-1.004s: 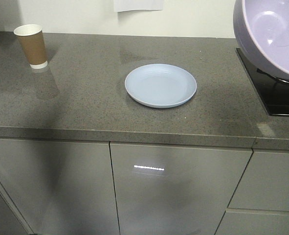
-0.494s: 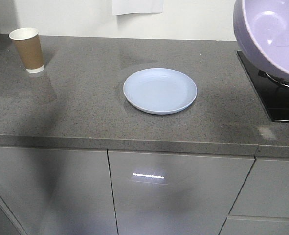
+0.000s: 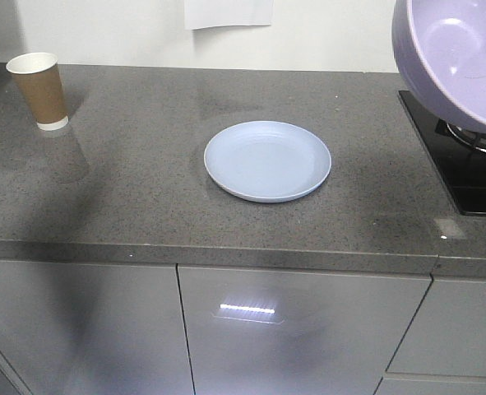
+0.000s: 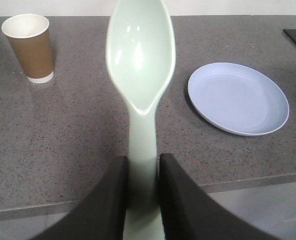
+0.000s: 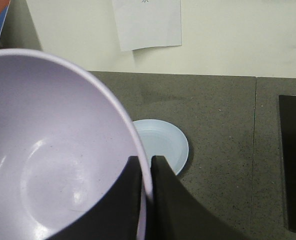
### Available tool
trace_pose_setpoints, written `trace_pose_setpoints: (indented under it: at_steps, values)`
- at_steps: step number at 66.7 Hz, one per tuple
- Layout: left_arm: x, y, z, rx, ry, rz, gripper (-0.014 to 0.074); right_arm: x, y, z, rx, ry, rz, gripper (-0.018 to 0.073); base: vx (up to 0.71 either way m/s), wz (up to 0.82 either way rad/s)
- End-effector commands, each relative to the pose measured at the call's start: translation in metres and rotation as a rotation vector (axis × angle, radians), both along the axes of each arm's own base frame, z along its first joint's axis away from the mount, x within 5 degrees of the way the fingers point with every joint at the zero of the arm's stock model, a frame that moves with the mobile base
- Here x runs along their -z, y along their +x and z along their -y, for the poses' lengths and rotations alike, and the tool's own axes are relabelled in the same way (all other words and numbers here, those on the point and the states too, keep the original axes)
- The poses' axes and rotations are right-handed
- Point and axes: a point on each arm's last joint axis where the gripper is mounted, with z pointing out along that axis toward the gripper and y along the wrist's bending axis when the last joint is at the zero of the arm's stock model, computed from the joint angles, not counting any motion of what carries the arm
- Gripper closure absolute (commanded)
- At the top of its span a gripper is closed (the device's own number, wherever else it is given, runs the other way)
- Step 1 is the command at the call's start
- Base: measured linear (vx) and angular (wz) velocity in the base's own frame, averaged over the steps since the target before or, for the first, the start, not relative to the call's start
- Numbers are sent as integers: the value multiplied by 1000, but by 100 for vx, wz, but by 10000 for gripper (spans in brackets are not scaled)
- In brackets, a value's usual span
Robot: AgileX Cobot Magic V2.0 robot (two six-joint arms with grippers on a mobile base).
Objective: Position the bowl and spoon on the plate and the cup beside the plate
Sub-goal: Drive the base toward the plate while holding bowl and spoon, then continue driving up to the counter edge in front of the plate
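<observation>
Left gripper point(image 4: 143, 175) jaws clamped on spoon point(image 4: 140, 55) handle. Right gripper point(image 5: 145, 167) jaws pinching bowl point(image 5: 47, 165) rim. Plate point(image 3: 267, 160) mid-tabletop point(image 3: 144, 189); cup point(image 3: 39, 89) upright, well apart.

Kitchen: speckled grey countertop point(image 3: 127, 189), grey cabinet doors point(image 3: 300, 337) below, black hob point(image 3: 452, 164) at right.

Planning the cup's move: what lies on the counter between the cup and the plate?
Nothing: only bare grey countertop separates the cup and the plate, as the front-facing view shows.
</observation>
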Motion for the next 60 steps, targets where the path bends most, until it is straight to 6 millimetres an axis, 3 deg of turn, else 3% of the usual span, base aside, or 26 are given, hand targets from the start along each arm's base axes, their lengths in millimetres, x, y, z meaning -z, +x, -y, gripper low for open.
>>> trace_pose_setpoints:
  at_steps: [1, 60]
  values:
    - [-15, -2, 0, -8, -25, 95, 602, -15, -4, 1, 12, 22, 100, 569, 4, -1]
    - [-15, -2, 0, -8, -25, 95, 602, -15, -4, 1, 12, 22, 100, 569, 5, -2]
